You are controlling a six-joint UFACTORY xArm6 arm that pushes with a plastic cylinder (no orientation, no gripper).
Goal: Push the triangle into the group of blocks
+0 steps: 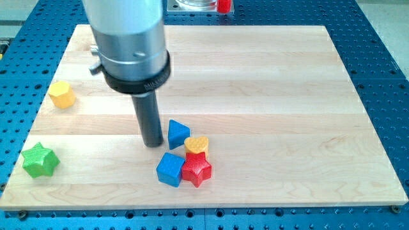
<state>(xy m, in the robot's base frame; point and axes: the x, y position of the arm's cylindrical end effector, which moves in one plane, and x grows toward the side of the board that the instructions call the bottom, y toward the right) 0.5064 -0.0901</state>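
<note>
Camera view: tip (153, 144) just left of blue triangle (178, 133), holding nothing. Triangle touches yellow heart (197, 144), above blue cube (170, 169) and red star (197, 169). Looks light, rigid, slides easily; push its left face.

The table (268, 83) is pale wood with lengthwise plank bands and a faint grain. Around it runs a blue metal base (383, 57) patterned with rows of small holes.

The rod is dark grey to black down to my tip (153, 144); the housing above it is brushed silver with a black collar.

Just to the view's right of my tip is the blue triangle (178, 133). Beyond that is a yellow-orange heart-shaped block (197, 144). Below it are a red star (197, 169) and a blue cube (170, 169).

Well to the view's left of my tip are a yellow hexagon (62, 94) and a green star (39, 160). At the view's top edge is a small red object (223, 6).
</note>
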